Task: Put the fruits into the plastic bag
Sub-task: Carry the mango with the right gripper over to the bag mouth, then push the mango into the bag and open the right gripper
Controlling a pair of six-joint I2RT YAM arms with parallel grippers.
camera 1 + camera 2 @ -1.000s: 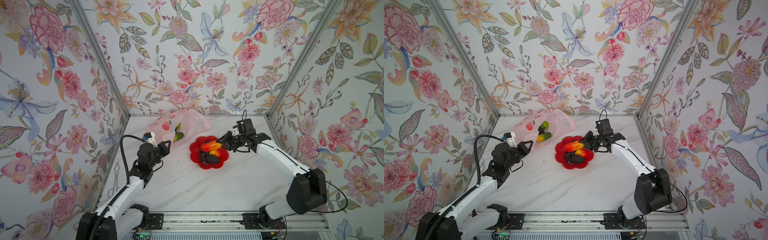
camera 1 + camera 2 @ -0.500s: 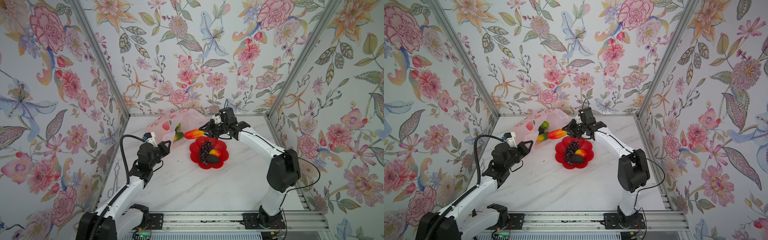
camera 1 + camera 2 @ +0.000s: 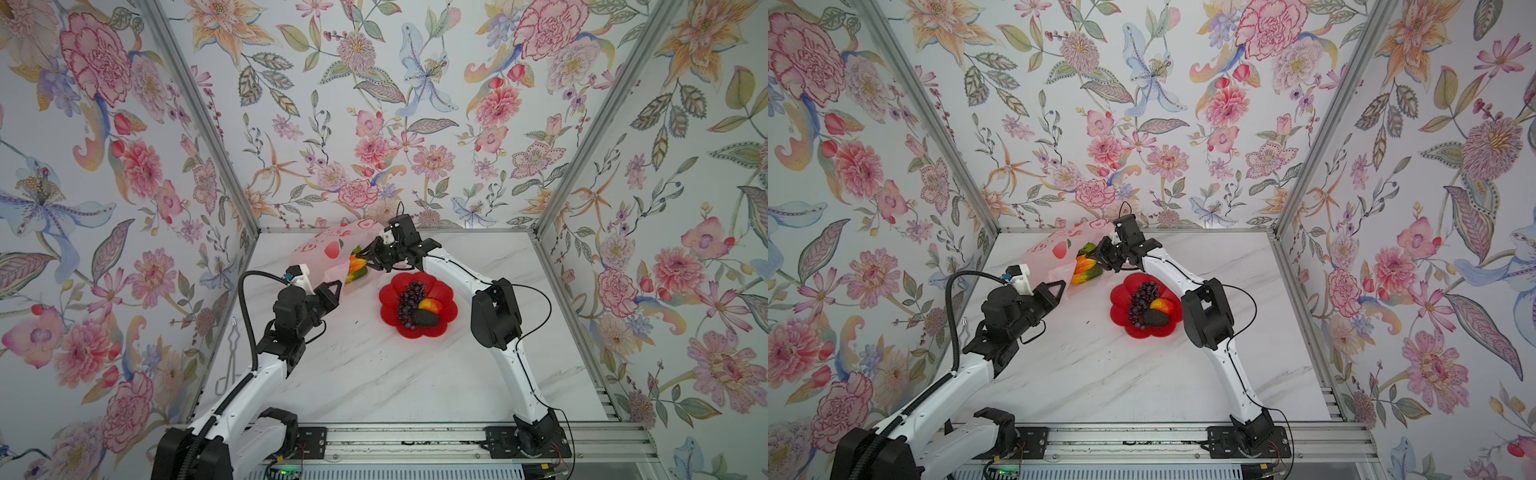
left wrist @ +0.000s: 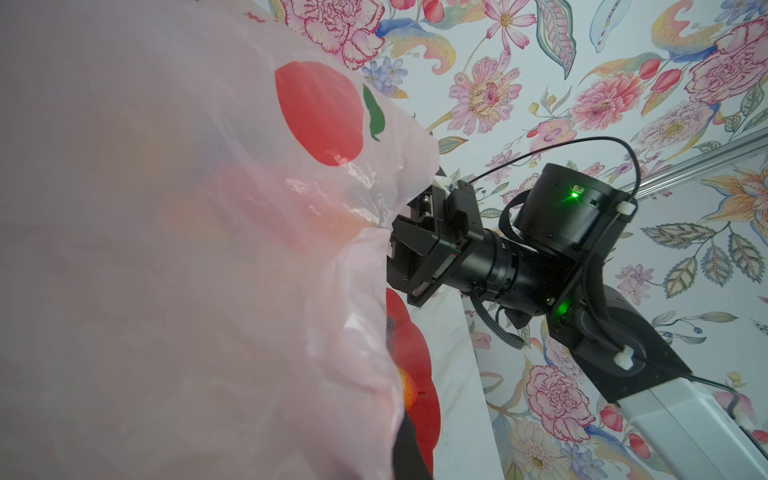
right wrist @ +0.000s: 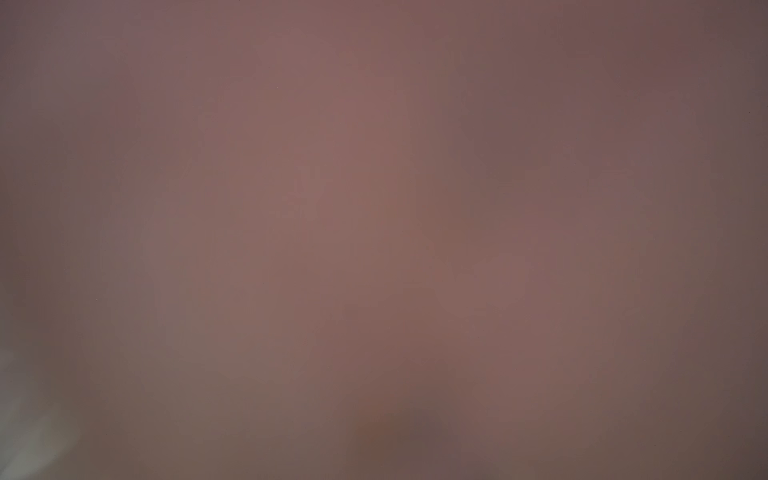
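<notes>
The pale pink plastic bag (image 3: 328, 249) lies at the back left, and its film fills much of the left wrist view (image 4: 166, 249). My left gripper (image 3: 336, 286) is shut on the bag's near edge and holds the mouth up. My right gripper (image 3: 365, 261) reaches into that mouth, shut on a red-orange mango (image 3: 1081, 265). A green-yellow oblong fruit (image 3: 1093, 274) and a green ball (image 3: 1088, 248) lie at the opening. The grape bunch (image 3: 409, 301), a yellow-red fruit (image 3: 431, 305) and a dark avocado piece (image 3: 424, 319) stay in the dish. The right wrist view is a pink blur.
The red flower-shaped dish (image 3: 442, 291) sits mid-table, just right of the bag and under my right forearm. Metal tongs (image 3: 230, 357) lie along the table's left edge. Floral walls close in the back and both sides.
My right gripper has carried the mango from above the dish leftward and back into the bag's mouth. The left arm has held still with the bag.
</notes>
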